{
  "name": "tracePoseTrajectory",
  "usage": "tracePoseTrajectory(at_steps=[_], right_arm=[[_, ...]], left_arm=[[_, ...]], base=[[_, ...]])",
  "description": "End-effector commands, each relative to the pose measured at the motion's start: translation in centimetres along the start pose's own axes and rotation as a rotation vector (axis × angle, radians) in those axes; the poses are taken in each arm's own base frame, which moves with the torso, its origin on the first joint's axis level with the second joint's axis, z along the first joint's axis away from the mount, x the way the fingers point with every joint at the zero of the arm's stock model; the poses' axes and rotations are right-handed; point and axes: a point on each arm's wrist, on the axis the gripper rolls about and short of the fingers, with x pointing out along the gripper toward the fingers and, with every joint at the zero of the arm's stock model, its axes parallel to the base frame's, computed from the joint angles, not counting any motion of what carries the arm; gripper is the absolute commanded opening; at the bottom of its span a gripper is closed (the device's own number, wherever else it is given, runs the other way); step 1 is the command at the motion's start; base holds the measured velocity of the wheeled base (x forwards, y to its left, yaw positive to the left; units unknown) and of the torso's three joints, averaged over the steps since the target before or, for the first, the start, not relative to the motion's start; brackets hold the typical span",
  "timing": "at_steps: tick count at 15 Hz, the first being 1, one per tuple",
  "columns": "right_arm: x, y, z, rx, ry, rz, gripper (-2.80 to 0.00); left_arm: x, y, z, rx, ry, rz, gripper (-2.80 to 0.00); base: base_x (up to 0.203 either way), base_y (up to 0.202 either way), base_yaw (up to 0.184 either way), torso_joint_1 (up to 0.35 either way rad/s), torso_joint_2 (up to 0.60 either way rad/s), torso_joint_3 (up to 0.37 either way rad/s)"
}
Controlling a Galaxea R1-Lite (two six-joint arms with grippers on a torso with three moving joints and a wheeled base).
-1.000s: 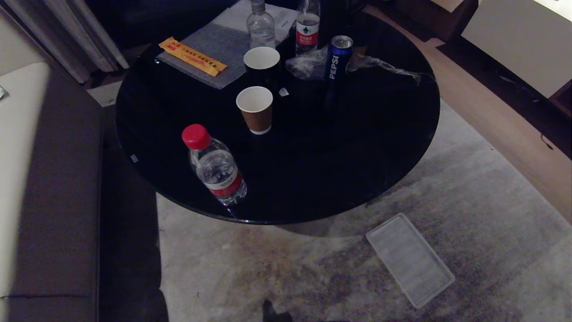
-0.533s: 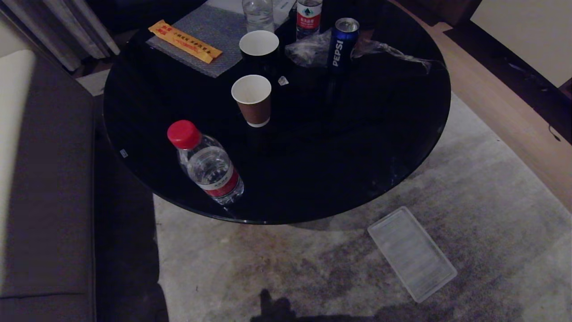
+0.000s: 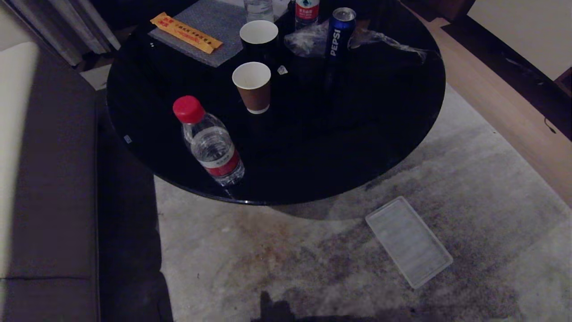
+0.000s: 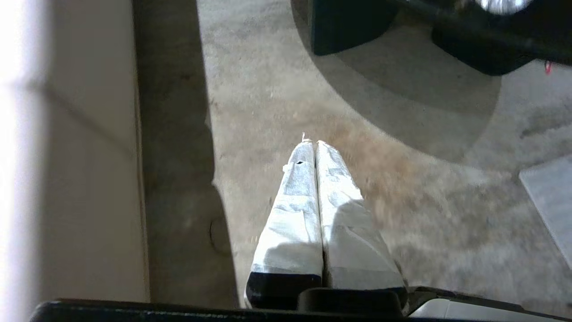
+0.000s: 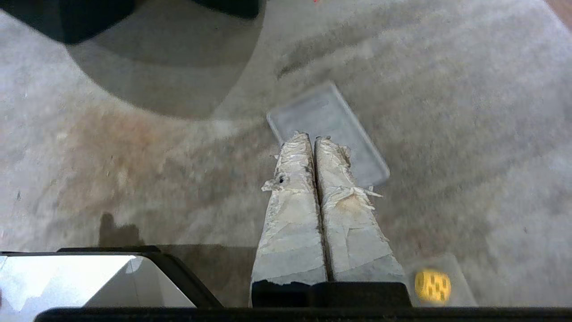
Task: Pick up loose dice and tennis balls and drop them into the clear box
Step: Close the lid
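A yellow die (image 5: 432, 286) with dark dots shows only in the right wrist view, low beside the wrist. It seems to lie inside the clear box (image 5: 456, 268), of which only a pale translucent outline shows. The tennis balls are out of view. My right gripper (image 5: 313, 136) hangs shut over the carpet with nothing between its taped fingers, its tips over a flat clear lid (image 5: 328, 116). My left gripper (image 4: 315, 143) is also shut and empty, above bare carpet beside the sofa. Neither arm shows in the head view.
A round black table (image 3: 380, 147) carries a red-capped water bottle (image 3: 210, 143), two paper cups (image 3: 252, 85), a Pepsi can (image 3: 338, 31) and more bottles at the back. A dark sofa (image 3: 53, 179) runs along the left. The flat lid (image 3: 409, 241) lies on the grey carpet.
The whole head view has shifted: the table and lid sit higher in the picture, so the camera has tilted down. Nothing on the table or carpet has moved.
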Motion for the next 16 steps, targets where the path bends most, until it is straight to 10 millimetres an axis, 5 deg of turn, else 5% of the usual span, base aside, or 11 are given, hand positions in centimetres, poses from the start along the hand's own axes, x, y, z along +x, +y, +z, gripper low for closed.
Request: tracePoseTrajectory(at_steps=[1, 16], right_arm=[[0.01, 0.0, 0.0, 0.0, 0.002, 0.001, -2.8], [-0.02, 0.0, -0.03, -0.006, 0.016, 0.0, -2.8]], left_arm=[[0.0, 0.0, 0.01, -0.001, -0.001, 0.001, -2.8], [0.01, 0.0, 0.0, -0.001, 0.002, 0.001, -2.8]], base=[[-0.183, 0.0, 0.0, 0.007, 0.0, -0.002], [-0.02, 0.0, 0.0, 0.001, 0.0, -0.001]])
